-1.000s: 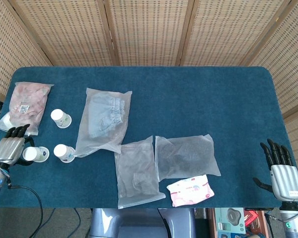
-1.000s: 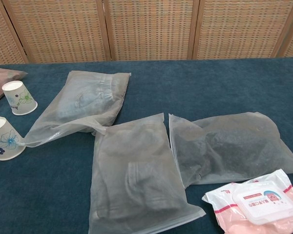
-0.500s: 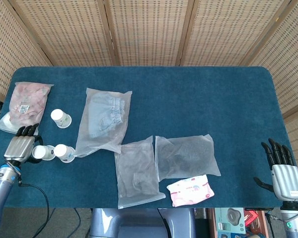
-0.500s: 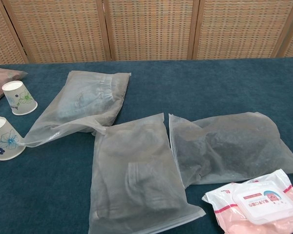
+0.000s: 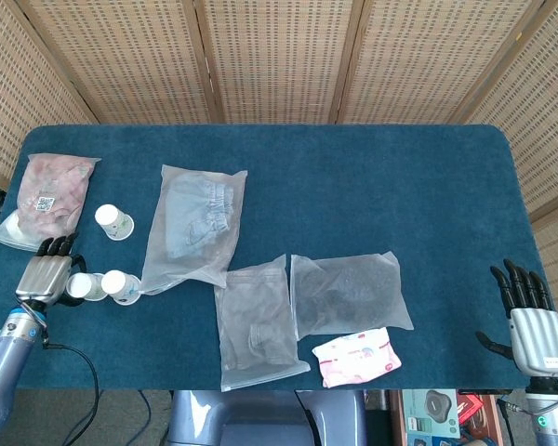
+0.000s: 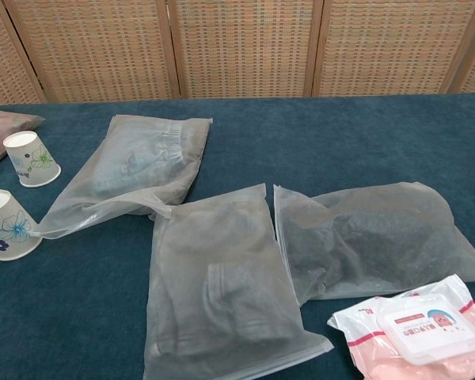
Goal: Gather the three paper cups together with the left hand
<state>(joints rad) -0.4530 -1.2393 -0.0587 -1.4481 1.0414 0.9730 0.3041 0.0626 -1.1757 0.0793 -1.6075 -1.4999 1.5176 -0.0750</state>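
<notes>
Head view: a paper cup (image 5: 78, 286) is held by the left hand (image 5: 46, 275) near the table's (image 5: 353, 186) left edge; the right hand (image 5: 528, 321) is spread.

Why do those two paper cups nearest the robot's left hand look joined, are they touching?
Touching. In the head view the cup by the left hand, cup, meets the next cup with no table showing between.

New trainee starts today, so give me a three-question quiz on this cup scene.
1. True or false: the left hand is next to a cup.
2. How many cups show in the head view?
3. The wipes pack lies nearest: A) the far cup, B) the right-hand clear bag, C) the pink bag.

Key: 1 true; 2 three; 3 B.
</notes>
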